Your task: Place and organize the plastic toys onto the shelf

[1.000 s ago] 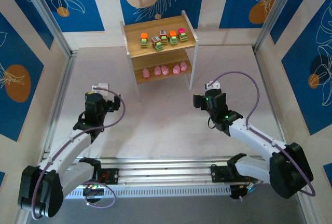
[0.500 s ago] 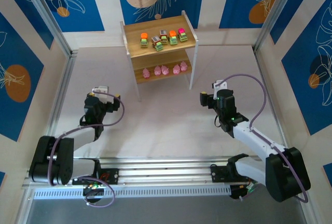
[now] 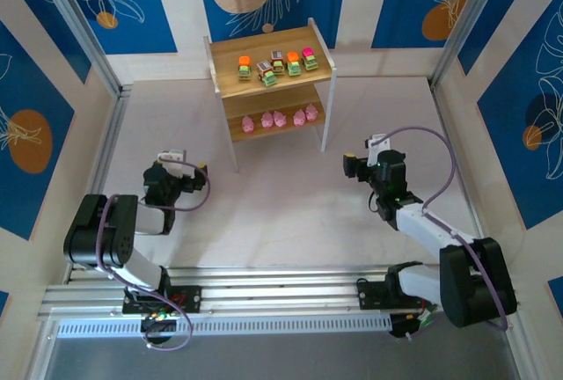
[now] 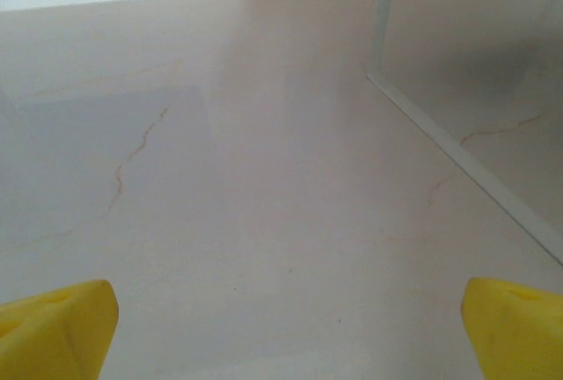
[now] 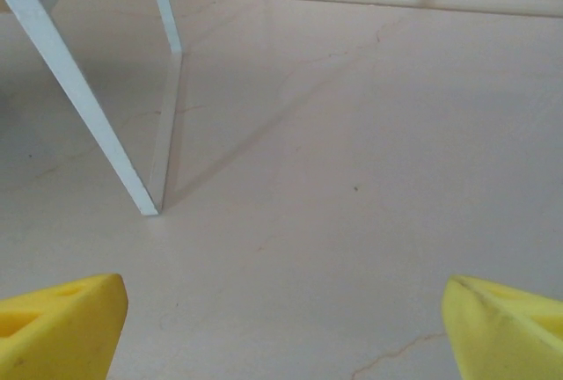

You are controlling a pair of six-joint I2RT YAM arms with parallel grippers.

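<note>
Tabletop (image 3: 281, 188) pale under shelf (image 3: 227, 72), blue floral walls (image 3: 114, 2) around

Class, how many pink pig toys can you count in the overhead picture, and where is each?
5. All sit in a row on the lower board of the shelf: leftmost pig, second pig, third pig, fourth pig, rightmost pig. None seems hidden.

On the pale table (image 3: 281, 191) stands the shelf (image 3: 227, 56), green-based toys (image 3: 277, 65) on top, pink pigs (image 3: 279, 119) below.
</note>
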